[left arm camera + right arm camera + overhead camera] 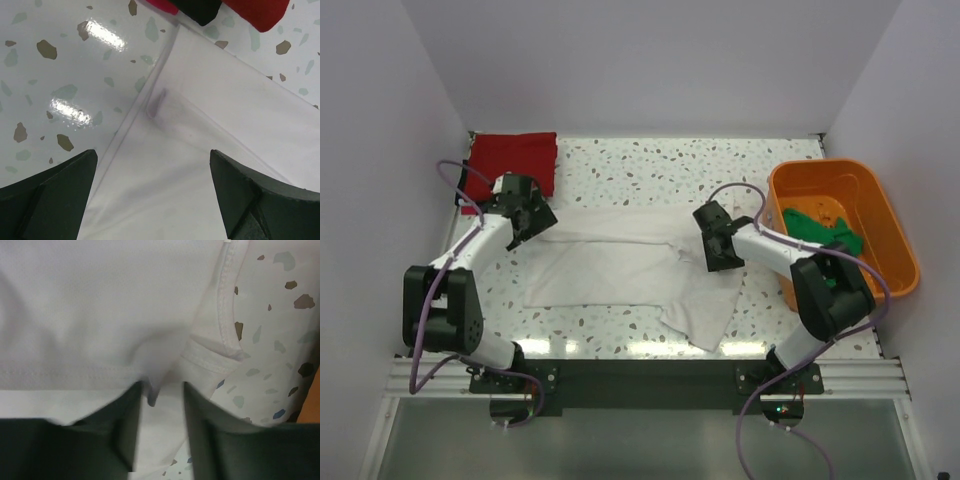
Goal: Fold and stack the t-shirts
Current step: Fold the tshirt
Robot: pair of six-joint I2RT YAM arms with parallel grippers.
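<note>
Right gripper (160,410) opening around a fold of the white t-shirt (620,265).
Left gripper (152,195) hangs with jaws wide apart over the shirt's far-left edge, holding nothing. The white t-shirt lies spread across the middle of the speckled table (650,160); the red t-shirt (515,160) sits folded at the far-left corner; the green t-shirt (820,228) lies inside the orange tub (888,232) at right.
</note>
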